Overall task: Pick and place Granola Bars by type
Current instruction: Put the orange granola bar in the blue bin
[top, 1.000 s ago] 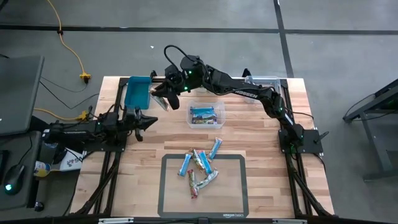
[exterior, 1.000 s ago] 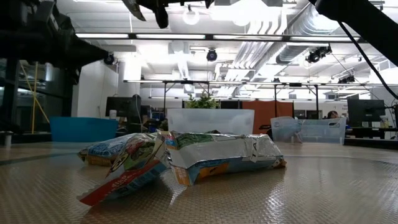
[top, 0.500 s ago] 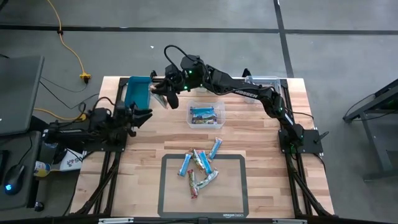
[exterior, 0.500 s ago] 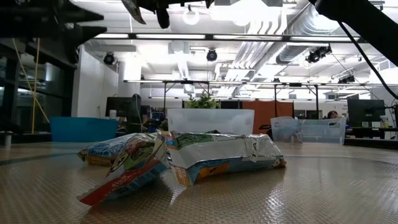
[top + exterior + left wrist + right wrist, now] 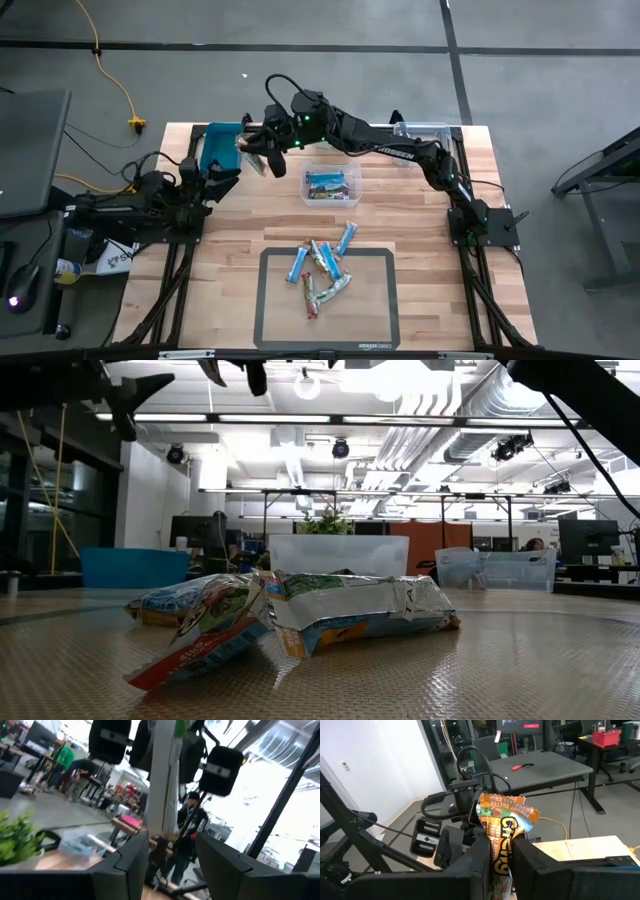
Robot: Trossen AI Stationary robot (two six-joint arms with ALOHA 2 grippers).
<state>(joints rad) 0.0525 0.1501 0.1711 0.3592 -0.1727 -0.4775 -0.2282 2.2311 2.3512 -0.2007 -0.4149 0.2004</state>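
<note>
My right tool (image 5: 256,158) held 1 clenched bar (image 5: 502,832) beside the blue bin (image 5: 219,146) (left tool (image 5: 226,176) released, retreating).

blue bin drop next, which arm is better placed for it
Right. The right claw is shut on a granola bar and hangs beside the blue bin. The left claw is open with nothing in it, drawn toward the table's left edge.

One orange-and-green granola bar (image 5: 504,836) hangs upright in the right pincer (image 5: 257,158), at the far left. Several light blue bars (image 5: 322,272) lie piled near the middle of the table.
</note>
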